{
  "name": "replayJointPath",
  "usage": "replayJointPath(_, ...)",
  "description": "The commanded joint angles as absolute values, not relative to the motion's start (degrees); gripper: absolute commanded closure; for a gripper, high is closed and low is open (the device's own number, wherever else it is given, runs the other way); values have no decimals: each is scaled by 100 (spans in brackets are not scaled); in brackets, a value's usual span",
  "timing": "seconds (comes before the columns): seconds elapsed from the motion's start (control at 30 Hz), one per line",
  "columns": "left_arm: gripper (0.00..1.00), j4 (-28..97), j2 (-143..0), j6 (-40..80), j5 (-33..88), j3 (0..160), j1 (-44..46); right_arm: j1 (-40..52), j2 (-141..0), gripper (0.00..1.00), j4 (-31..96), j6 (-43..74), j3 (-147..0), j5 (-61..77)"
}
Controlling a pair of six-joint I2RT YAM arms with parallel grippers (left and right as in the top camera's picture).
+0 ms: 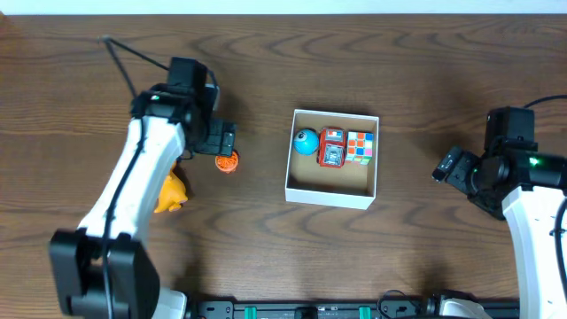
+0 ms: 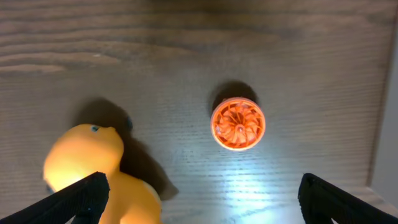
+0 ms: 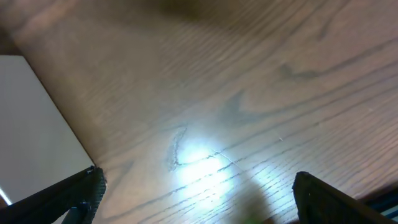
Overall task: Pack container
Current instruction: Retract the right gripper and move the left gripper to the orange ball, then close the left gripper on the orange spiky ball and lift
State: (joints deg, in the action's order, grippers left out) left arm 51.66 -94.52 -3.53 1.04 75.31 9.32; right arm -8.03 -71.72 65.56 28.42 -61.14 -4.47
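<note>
Left hand (image 2: 200, 202) agape; container (image 1: 328, 196) (square, mouth up) apart

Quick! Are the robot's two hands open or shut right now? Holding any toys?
Left gripper: open, holding nothing, near the orange round toy.
Right gripper: open, holding nothing.

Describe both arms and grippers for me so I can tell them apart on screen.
Both arms look alike: white shells over black joints. The left arm has a thin black cable running to it; the right arm shows a green light. The left gripper and right gripper are black, with matte, rough-edged fingers.
</note>
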Motion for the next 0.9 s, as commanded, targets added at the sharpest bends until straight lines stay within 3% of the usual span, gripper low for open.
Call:
replayJointPath(0.0, 2, 5098, -9789, -491, -137, 7620, 1048, -845, -7201, 1, 6510, 2703, -6031, -421)
replayJointPath(0.47, 2, 4897, -11161, -491, -209, 7620, 1160, -845, -7201, 1, 6488, 2602, -6023, -425)
replayJointPath(0.87, 2, 4718, -11415, -489, 139, 7607, 1162, -845, -7201, 1, 6471, 2602, -6023, -423)
